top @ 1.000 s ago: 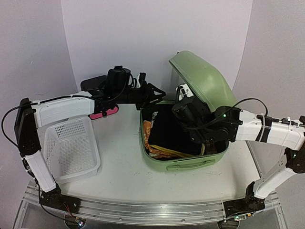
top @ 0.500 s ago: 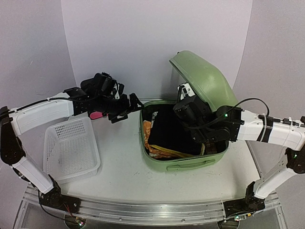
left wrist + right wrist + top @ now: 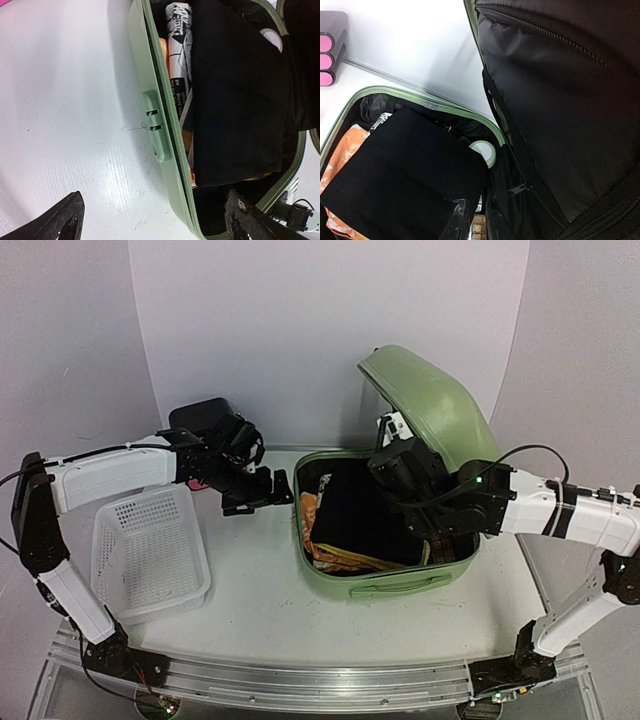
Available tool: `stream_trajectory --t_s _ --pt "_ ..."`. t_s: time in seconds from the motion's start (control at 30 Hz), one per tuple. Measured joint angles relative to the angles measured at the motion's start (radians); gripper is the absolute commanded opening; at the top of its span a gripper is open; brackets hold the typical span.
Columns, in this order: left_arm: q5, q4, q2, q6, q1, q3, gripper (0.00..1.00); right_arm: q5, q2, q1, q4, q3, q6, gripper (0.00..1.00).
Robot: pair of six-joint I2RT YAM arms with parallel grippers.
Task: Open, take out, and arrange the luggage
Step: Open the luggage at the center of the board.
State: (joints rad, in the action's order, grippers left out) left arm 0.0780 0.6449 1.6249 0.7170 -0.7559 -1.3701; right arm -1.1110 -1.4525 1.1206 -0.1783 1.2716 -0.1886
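A white tabletop (image 3: 250,585) carries everything. The large light-green hard-shell suitcase, the luggage (image 3: 340,580), sits right of centre on it, its lower shell flat with the handle side nearest the arm bases. Its rounded green lid (image 3: 425,405) is raised at the far right, and the black zipped lining (image 3: 555,100) faces down over the opening. A white perforated plastic basket (image 3: 150,560) rests at the near left, well apart from the suitcase. A flat black folded fabric piece (image 3: 405,170) covers most of the lower shell.

A small black drawer box with pink fronts (image 3: 331,47) stands at the far left by the back wall. The left gripper (image 3: 265,493) hangs over bare table between that box and the suitcase's left wall. Its black fingers (image 3: 60,222) are spread wide with nothing between them. The right gripper (image 3: 474,215) is inside the open suitcase under the lid. Its fingers are drawn nearly together with only a slim gap, and whether they pinch anything cannot be told.

An orange and white patterned packet (image 3: 342,150) lies along the shell's left edge beside the fabric. A roll of black-and-white printed paper (image 3: 179,30) is tucked against the zipper seam. A green lock block (image 3: 154,125) sits on the outer left wall, and a small white round object (image 3: 484,151) lies at the far corner
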Motion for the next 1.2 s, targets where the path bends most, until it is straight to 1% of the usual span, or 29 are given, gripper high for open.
stream_trajectory --t_s 0.13,0.3,0.47,0.6,0.97,1.2 --pt "-0.002 0.002 0.017 -0.033 0.0 -0.003 0.99 0.003 0.011 -0.006 0.0 -0.005 0.0 0.12" --pt "0.019 -0.01 0.044 -0.06 0.0 -0.028 0.97 0.005 0.024 -0.013 0.0 -0.008 0.0 0.12" --pt "0.069 -0.121 0.042 -0.067 0.0 0.025 0.97 0.01 0.026 -0.015 0.0 -0.009 0.002 0.12" --pt "0.085 -0.149 0.04 -0.071 0.0 0.05 0.97 0.016 0.026 -0.015 0.0 -0.009 0.004 0.12" --pt "0.095 -0.181 0.043 -0.084 0.0 0.052 0.96 0.019 0.049 -0.028 0.0 -0.03 0.002 0.12" --pt "0.096 -0.182 0.099 -0.083 0.0 0.045 0.93 0.021 0.069 -0.042 0.0 -0.035 -0.011 0.12"
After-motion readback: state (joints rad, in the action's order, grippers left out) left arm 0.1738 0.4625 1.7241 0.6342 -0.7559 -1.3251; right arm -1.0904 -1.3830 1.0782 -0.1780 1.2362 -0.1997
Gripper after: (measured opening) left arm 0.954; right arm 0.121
